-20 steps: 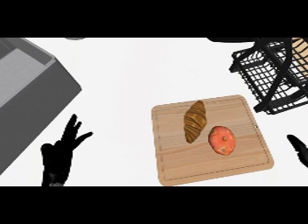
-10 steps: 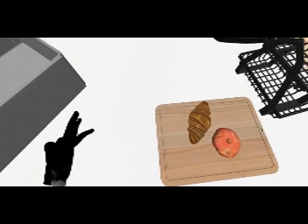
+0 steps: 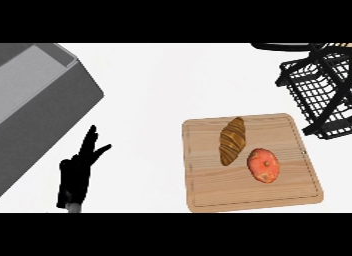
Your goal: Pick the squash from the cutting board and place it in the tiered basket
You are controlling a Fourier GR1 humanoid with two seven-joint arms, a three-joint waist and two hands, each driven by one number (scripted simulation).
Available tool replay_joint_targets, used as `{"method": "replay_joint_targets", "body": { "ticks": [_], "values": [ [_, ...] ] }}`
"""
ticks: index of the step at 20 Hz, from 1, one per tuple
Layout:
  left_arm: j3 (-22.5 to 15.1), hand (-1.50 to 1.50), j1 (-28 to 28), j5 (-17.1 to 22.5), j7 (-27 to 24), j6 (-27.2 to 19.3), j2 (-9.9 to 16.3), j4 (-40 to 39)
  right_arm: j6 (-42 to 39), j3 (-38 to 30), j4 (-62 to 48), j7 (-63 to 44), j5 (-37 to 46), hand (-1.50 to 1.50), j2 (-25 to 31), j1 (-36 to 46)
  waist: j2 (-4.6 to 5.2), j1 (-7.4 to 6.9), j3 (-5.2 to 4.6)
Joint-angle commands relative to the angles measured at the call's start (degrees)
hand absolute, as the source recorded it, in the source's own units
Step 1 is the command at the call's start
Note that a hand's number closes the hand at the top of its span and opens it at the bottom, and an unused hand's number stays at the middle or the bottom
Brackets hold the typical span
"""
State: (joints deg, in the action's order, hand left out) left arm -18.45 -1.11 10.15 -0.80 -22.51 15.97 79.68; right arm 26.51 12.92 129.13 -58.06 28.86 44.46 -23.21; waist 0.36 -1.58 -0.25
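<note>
Grey open-topped box (image 3: 31, 100): sitting at the far left of the white bench (image 3: 171, 85).
Left robot hand (image 3: 77, 172): black, resting at the lower left with fingers spread and pointing up, holding nothing.
Rectangular wooden cutting board (image 3: 231, 192): lying right of centre on the bench.
Brown elongated croissant (image 3: 232, 141): lying on the board's upper middle.
Round orange squash (image 3: 264, 165): sitting on the board (just right of the croissant), untouched.
Black wire tiered basket (image 3: 323, 95): standing at the upper right, beyond the board's far right corner.
</note>
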Motion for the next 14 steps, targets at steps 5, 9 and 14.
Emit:
{"method": "replay_joint_targets", "body": {
  "ticks": [5, 9, 14],
  "values": [
    [-0.2, 0.00, -1.3, -0.5, -1.0, 1.3, -0.4, -1.7, -12.3, 10.1, -6.2, -19.9, 14.3, -1.50, -7.5, 16.7, 0.14, -0.91, -0.01],
    [1.8, 0.00, 0.7, -0.4, -0.2, 1.4, 0.6, -3.4, -17.6, 13.8, -9.1, -23.0, 16.0, -1.50, -10.7, 17.6, -0.01, 0.13, 0.01],
    [1.3, 0.00, -0.6, 0.0, 0.2, 1.9, 0.0, -0.8, -21.1, 16.6, -15.7, -26.0, 18.1, -1.50, -18.7, 23.4, -0.18, 0.08, 0.10]
  ]
}}
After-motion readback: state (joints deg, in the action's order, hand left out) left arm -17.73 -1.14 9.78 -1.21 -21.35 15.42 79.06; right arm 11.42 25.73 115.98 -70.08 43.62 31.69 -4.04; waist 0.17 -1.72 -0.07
